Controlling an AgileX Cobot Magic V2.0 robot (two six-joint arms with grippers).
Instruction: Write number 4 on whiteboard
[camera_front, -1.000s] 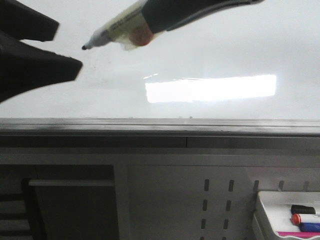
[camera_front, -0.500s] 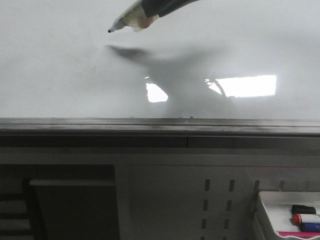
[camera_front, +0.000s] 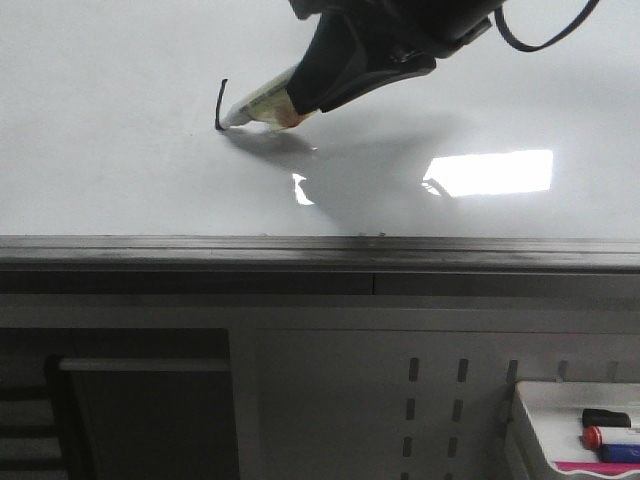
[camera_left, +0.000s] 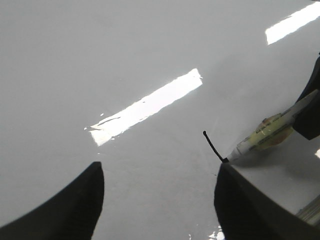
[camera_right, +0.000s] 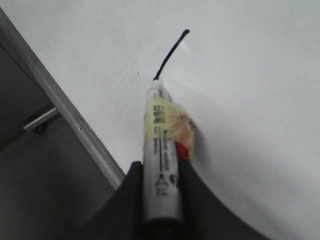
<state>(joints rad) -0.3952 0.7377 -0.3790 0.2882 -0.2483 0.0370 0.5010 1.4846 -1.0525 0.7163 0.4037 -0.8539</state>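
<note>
You worked at a lab-style test bench: a whiteboard (camera_front: 120, 180) stood upright, perforated metal panelling (camera_front: 435, 410) sat below, and a marker tray (camera_front: 560, 425) stood at 5 o'clock.

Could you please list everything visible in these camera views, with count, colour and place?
whiteboard: one, glossy white with bright glare patches, fills the upper half of the front view.
ledge: one, grey metal, along the whiteboard's lower edge.
black stroke: one, short and thin, the start of the number 4, on the whiteboard at the marker's tip.
marker: one, pale yellowish barrel, tip on the whiteboard.
tray: one, white, lower right of the front view, holding spare markers in black, red and blue; count unclear.
right gripper: one, black, clamped on the marker.
left gripper: one, black, open, in front of the whiteboard, empty.
</note>
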